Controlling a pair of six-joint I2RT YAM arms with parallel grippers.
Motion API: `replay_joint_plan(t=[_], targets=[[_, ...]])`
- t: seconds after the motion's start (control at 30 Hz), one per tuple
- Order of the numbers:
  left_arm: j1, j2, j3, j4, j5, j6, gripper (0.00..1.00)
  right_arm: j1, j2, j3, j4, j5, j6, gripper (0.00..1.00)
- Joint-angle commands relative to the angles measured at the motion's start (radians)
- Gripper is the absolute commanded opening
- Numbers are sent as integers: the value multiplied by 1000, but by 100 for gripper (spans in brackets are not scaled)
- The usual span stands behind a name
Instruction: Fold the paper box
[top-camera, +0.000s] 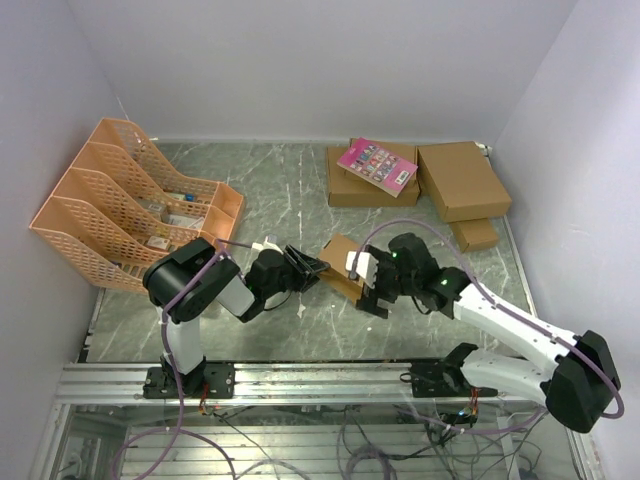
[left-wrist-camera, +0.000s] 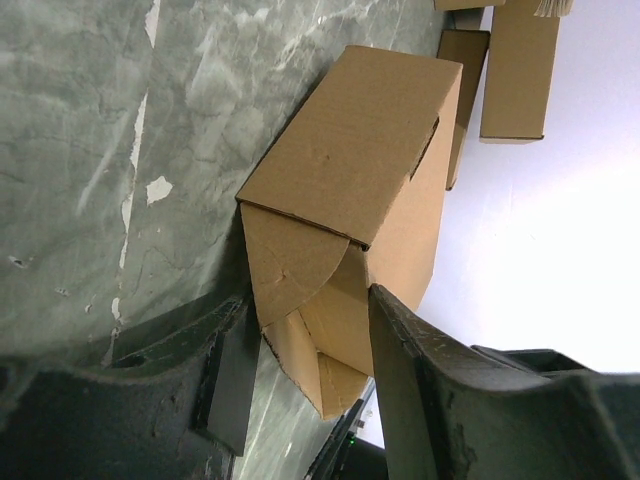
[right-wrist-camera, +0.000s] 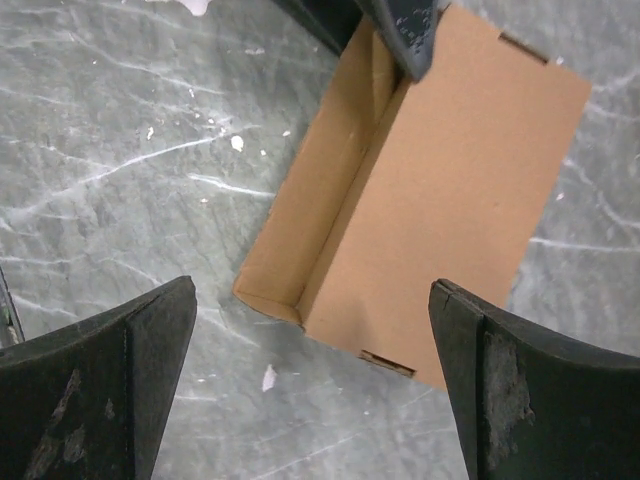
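Two claws, mid-bench (top-camera: 300, 190) — my left claw (left-wrist-camera: 305, 305) clasps the paper box (right-wrist-camera: 450, 180) by its end; my right claw (right-wrist-camera: 312, 300) hangs wide above it.

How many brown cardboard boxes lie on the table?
4: the paper box at the centre; a box under the pink booklet and a wide box to its right; a small box far right.

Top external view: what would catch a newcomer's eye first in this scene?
The small brown paper box in the middle, with the left gripper at one end and the open right gripper above it. Then the orange file rack at far left and the pink booklet behind.
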Motion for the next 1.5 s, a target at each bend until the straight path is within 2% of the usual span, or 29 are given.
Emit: replay_joint_plan(t=[0.0, 0.13, 0.4, 0.93, 1.17, 1.33, 1.4, 1.47], targets=[[4, 7, -22, -152, -2, 37, 55, 129, 16, -54, 109, 308, 151, 100], [5, -9, -19, -178, -6, 44, 55, 259, 96, -34, 93, 493, 192, 100], [5, -29, -16, -194, -5, 43, 55, 392, 224, -46, 169, 801, 157, 100], [5, -53, -3, -219, -3, 45, 55, 413, 235, -56, 183, 824, 172, 99], [6, -59, -1, -230, -2, 47, 55, 411, 221, -48, 174, 826, 161, 79], [4, -64, 6, -237, -2, 47, 55, 405, 209, -41, 162, 809, 156, 73], [6, -69, 10, -243, -2, 49, 55, 402, 204, -31, 150, 795, 157, 73], [5, -76, 12, -252, -1, 51, 56, 393, 191, -10, 125, 759, 162, 80]])
